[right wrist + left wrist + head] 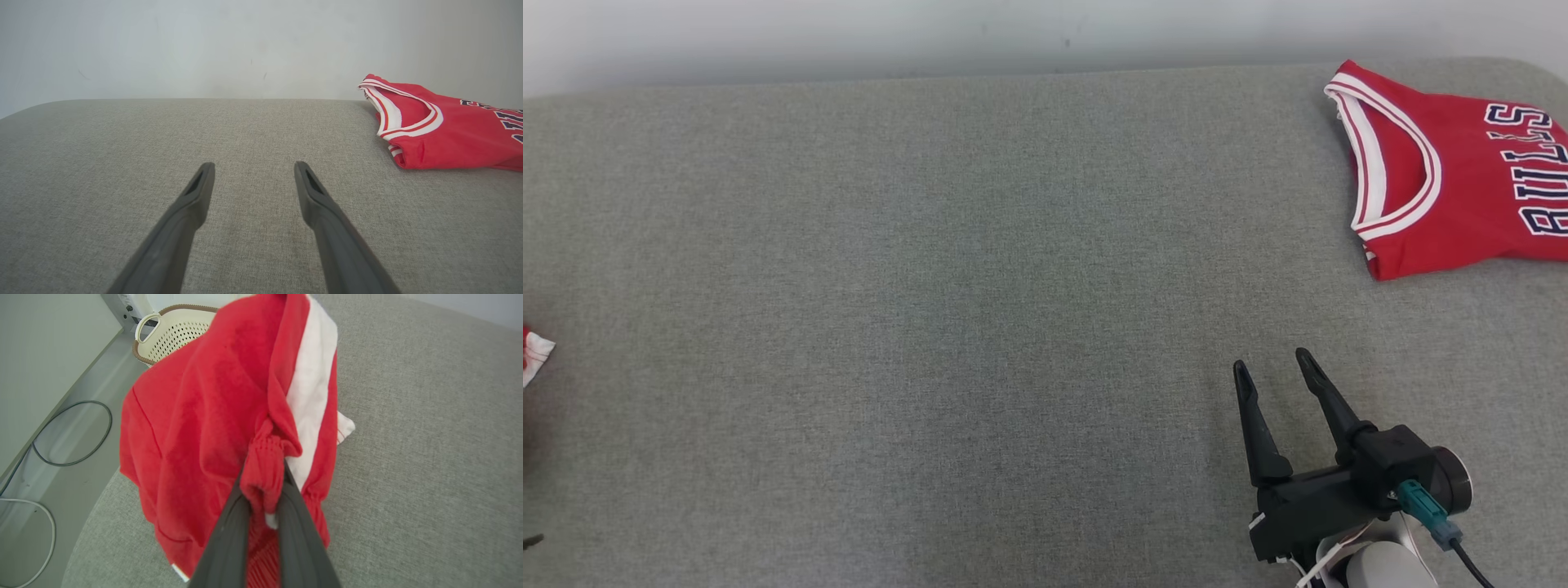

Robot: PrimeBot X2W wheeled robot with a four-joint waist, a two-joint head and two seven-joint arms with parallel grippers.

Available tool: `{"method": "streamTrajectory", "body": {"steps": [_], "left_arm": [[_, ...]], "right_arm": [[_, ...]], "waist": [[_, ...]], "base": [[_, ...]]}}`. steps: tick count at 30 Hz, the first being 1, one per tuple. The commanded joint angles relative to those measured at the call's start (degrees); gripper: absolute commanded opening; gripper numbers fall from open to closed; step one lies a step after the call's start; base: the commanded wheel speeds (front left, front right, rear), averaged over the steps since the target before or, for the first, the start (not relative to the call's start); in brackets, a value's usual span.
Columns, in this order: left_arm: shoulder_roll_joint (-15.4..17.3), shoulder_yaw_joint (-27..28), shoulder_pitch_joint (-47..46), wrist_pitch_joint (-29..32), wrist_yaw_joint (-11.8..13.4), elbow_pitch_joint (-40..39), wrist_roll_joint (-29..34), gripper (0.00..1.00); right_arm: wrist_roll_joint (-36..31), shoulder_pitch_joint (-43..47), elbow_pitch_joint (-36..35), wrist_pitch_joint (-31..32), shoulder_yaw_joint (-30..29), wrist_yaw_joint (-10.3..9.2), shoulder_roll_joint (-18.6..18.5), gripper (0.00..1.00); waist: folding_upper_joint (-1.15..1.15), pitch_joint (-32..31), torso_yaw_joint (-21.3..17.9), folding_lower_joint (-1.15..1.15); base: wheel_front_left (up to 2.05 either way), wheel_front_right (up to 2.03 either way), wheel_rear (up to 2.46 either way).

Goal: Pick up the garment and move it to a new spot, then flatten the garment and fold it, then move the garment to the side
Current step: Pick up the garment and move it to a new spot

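A red garment [196, 428] with a white side stripe and an elastic band hangs bunched over the grey surface's edge in the left wrist view. My left gripper [264, 486] is shut on its gathered band, and cloth covers the fingertips. A small red and white corner of the garment [534, 355] pokes in at the far left of the head view. At the lower right of the head view my right gripper [1272, 362] stands open above the grey surface with nothing between its fingers; it is open [254, 165] in its own wrist view too.
A folded red jersey [1454, 171] with white trim and dark lettering lies at the back right of the grey padded surface [980, 310]. Beyond the surface's left edge are a cream perforated basket [175, 330] and cables [73, 433] on the floor.
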Motion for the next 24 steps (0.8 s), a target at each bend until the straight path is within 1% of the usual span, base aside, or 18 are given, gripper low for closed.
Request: {"method": "streamTrajectory", "body": {"steps": [1, 8, 12, 19, 24], "left_arm": [[0.4, -0.4, -0.5, -1.0, 0.1, 0.2, 0.6, 0.0], [0.7, -2.1, -3.8, -7.4, -0.5, -1.9, 1.7, 0.0], [0.2, -3.4, -6.1, -9.4, -1.0, -4.0, 2.0, 0.0], [-0.6, -7.1, -9.6, -11.2, -1.8, -9.9, 2.9, 0.0], [-1.6, -10.3, -11.0, -10.7, -1.9, -16.2, 3.2, 0.0]], "right_arm": [[0.3, 0.1, 0.2, -0.1, -0.1, -0.05, 0.0, 1.0], [1.2, 0.6, 0.5, -0.1, 0.0, -0.05, 0.2, 1.0], [1.4, 1.2, 0.7, -0.1, 0.0, -0.05, 0.4, 1.0], [2.5, 1.8, 0.7, -0.1, 0.1, -0.05, 0.7, 1.0], [2.9, 2.1, 0.6, -0.1, 0.1, -0.05, 1.1, 1.0]], "waist": [[-0.01, -0.2, 0.2, 0.0], [-0.01, -2.4, 1.1, 0.0], [-0.01, -3.9, 1.5, 0.0], [-0.01, -5.6, 1.2, 0.0], [-0.01, -6.5, 0.1, 0.0]], "base": [[0.0, 0.0, 0.0], [0.0, 0.0, 0.0], [0.0, 0.0, 0.0], [0.0, 0.0, 0.0], [0.0, 0.0, 0.0]]}}
